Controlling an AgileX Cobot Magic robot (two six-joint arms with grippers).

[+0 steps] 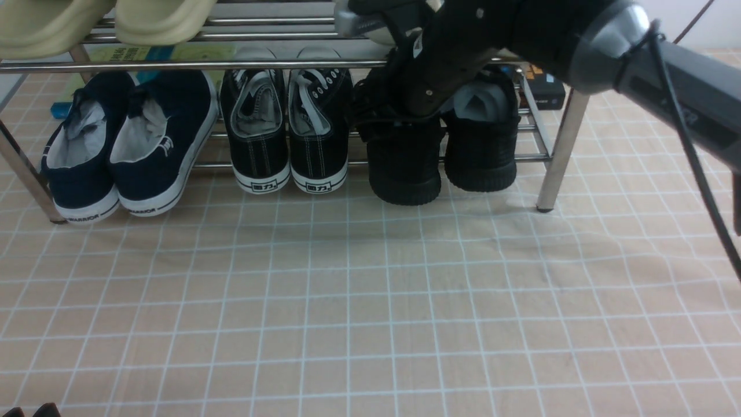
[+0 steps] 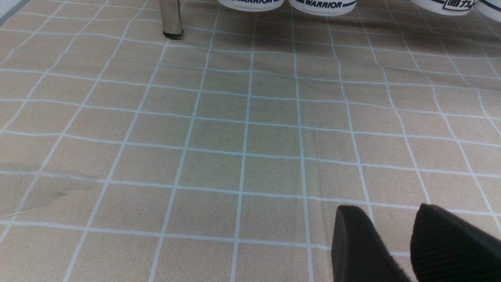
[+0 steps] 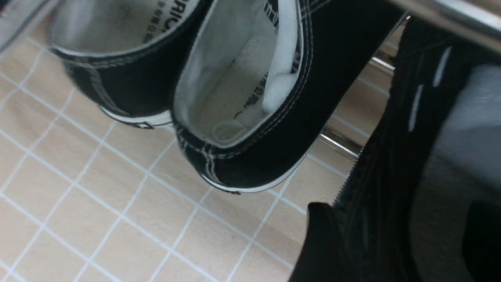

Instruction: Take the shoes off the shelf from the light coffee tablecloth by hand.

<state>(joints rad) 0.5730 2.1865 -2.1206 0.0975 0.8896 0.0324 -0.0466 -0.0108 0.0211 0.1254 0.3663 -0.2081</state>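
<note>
The shoes, an all-black knit pair, stand heels outward on the lower tier at the right end of the chrome shelf point(image 1: 173, 65). The left shoe point(image 1: 405, 168) sits slightly further out than the right shoe point(image 1: 480, 156). My right gripper point(image 1: 399, 116) reaches down under the top bar onto the left shoe. In the right wrist view the right gripper point(image 3: 395, 219) is open, one finger outside the shoe's side wall point(image 3: 375, 156) and the other inside against the grey lining. My left gripper point(image 2: 387, 213) hovers open over the light coffee tablecloth point(image 1: 347, 301), holding nothing.
Black canvas sneakers with white soles point(image 1: 286, 139) stand just left of the black pair, and navy slip-ons point(image 1: 127, 145) further left. Beige slippers point(image 1: 156, 20) lie on the top tier. A shelf leg point(image 1: 558, 150) stands right of the shoes, with a dark box point(image 1: 547, 87) behind it.
</note>
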